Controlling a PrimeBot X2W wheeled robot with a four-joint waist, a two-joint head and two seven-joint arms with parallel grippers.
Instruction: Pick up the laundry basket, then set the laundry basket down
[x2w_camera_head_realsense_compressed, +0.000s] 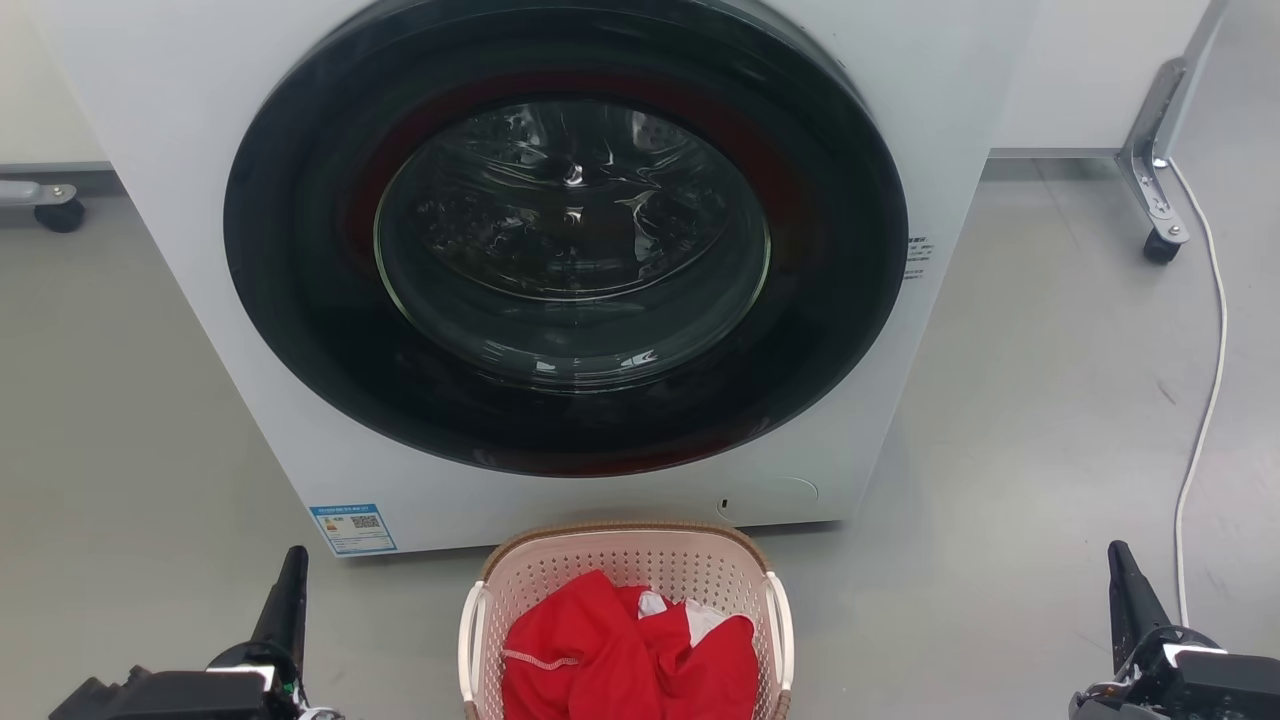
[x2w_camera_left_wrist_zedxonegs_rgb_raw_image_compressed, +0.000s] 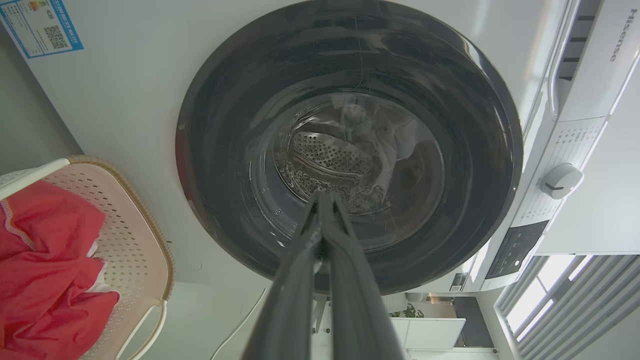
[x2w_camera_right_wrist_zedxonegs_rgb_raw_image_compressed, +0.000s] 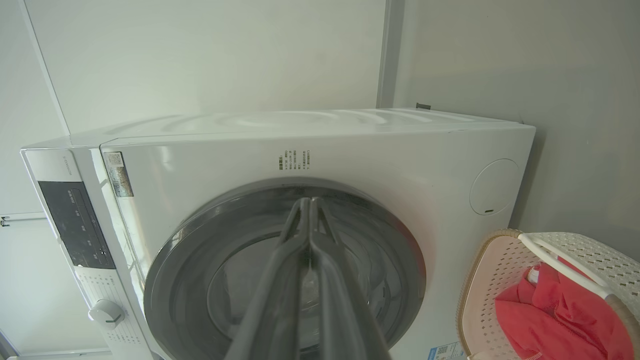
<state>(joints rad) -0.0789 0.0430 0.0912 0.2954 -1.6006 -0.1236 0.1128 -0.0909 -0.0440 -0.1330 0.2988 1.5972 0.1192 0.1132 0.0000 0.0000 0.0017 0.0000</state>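
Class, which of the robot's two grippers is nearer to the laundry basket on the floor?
Left. The left gripper hangs a short way left of the laundry basket. The right gripper hangs much farther off to its right. Neither touches it.

The left gripper (x2w_camera_head_realsense_compressed: 296, 562) has long, matt black fingers tapering to a point, set on a boxy black housing with a pale strip. The right gripper (x2w_camera_head_realsense_compressed: 1119, 560) looks the same, its strip brighter white.

The left gripper (x2w_camera_left_wrist_zedxonegs_rgb_raw_image_compressed: 322, 200), dark fingers pressed together, points at the round dark glass door (x2w_camera_left_wrist_zedxonegs_rgb_raw_image_compressed: 350, 65) of a white washer (x2w_camera_left_wrist_zedxonegs_rgb_raw_image_compressed: 125, 100). At the view's left, the pale pink perforated plastic laundry basket (x2w_camera_left_wrist_zedxonegs_rgb_raw_image_compressed: 137, 235) holds red cloth (x2w_camera_left_wrist_zedxonegs_rgb_raw_image_compressed: 45, 280).
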